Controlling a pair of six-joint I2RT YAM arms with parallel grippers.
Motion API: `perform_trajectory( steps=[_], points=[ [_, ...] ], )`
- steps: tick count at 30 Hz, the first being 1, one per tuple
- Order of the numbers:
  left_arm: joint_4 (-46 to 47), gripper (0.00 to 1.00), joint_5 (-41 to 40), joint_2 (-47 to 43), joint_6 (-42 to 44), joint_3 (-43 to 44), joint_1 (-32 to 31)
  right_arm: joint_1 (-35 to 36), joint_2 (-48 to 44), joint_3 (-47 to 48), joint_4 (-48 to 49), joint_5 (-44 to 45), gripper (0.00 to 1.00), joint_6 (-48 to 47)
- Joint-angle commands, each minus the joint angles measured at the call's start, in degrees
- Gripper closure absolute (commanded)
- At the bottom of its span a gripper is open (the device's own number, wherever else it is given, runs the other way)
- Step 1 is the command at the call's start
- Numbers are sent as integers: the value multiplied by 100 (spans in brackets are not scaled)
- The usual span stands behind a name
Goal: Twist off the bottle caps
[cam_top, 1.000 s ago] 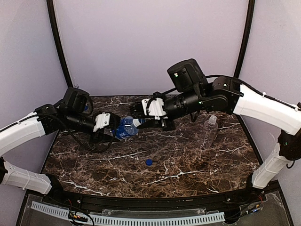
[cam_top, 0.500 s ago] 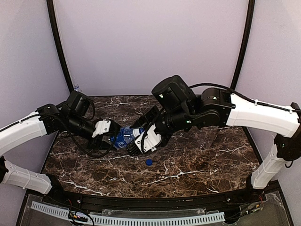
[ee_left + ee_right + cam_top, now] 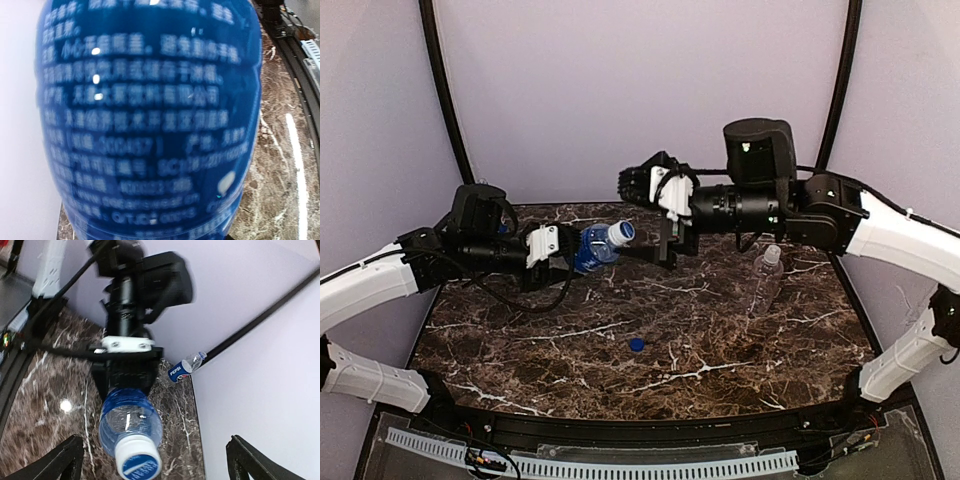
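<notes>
My left gripper (image 3: 563,258) is shut on a bottle with a blue label (image 3: 588,247) and holds it above the table, neck pointing right. Its white cap (image 3: 621,232) sits on the neck. In the left wrist view the blue label (image 3: 150,125) fills the frame and hides the fingers. My right gripper (image 3: 650,215) stands open just right of the cap. In the right wrist view the cap (image 3: 139,460) lies between the spread fingertips (image 3: 67,452), untouched. A loose blue cap (image 3: 636,345) lies on the table.
A plain clear bottle (image 3: 764,278) with a white cap stands at the right of the marble table (image 3: 720,340). A Pepsi-labelled bottle (image 3: 184,368) stands in the back corner by the wall. Black frame posts (image 3: 445,95) rise at both back corners.
The right gripper twisted on the white cap, then opened wide and drew back up and to the right. The left gripper raised the bottle a little.
</notes>
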Motion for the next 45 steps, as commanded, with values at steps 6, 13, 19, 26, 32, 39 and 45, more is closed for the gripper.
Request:
perform_trajectory(
  steps=[6, 13, 19, 26, 32, 39, 45],
  points=[
    [1635, 63, -1605, -33, -121, -309, -25, -1024, 697, 1432, -320, -507, 21, 5720],
    [1936, 62, -2146, 34, 77, -423, -21, -974, 891, 1665, -784, -336, 26, 6641],
    [2021, 62, -2175, 56, 183, -431, -25, -970, 1180, 1859, -985, -345, 36, 6858],
    [2003, 62, -2179, 56, 216, -424, -25, -968, 1498, 2173, -1173, -490, 58, 6841],
    [2032, 62, -2154, 63, 234, -449, -23, -962, 1422, 2104, -1155, -430, 93, 6783],
    [1652, 65, -1431, 35, 107, -334, -20, -647, 1425, 1912, -1168, -1613, 100, 4659],
    [-190, 68, 464, 56, 179, 91, -24, 163, 1075, 1033, -1670, -1950, 100, 859]
  ],
)
